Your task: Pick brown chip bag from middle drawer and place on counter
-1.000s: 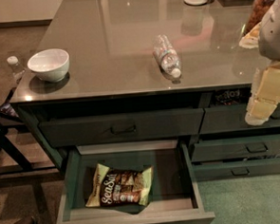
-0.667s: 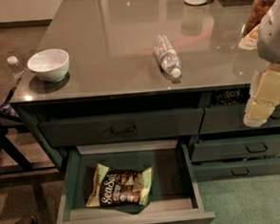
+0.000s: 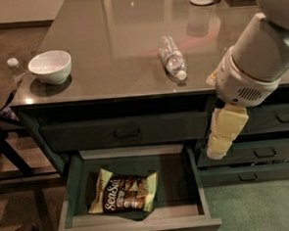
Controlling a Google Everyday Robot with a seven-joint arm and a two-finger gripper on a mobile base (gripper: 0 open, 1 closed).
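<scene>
- Cream-coloured gripper [image 3: 220,144] hangs off the white arm, in front of the cabinet face just right of the middle drawer [image 3: 136,229], below the counter [image 3: 115,36] edge and above drawer level.
- Change noted: a second ago the gripper sat further right and higher, near the counter's right edge. It has come left and down, toward the open drawer.
- Nothing else has shifted. Bag, bottle and bowl lie where they lay.
- Open or closed: the gripper is fully open. Nothing appears to be held in it.
- The brown chip bag [image 3: 124,193] lies flat on the pale bottom of the middle drawer, left of centre, near the front wall, lettering up. The gripper is well apart from it, up and to the right.
- The drawer is pulled fully out; the top drawer [image 3: 126,132] above it is closed, so access from above looks open.
- Reading: approach phase, pick not yet begun. The arm likely needs more leftward travel, then a descent into the drawer.
- Risk, as a judgement: the drawer's right wall stands between gripper and bag, and a low sideways path could strike it.
- On the counter: a clear plastic bottle [image 3: 172,57] on its side, centre-right, and a white bowl [image 3: 50,66] at the left edge. Bare top between them would take the bag.
</scene>
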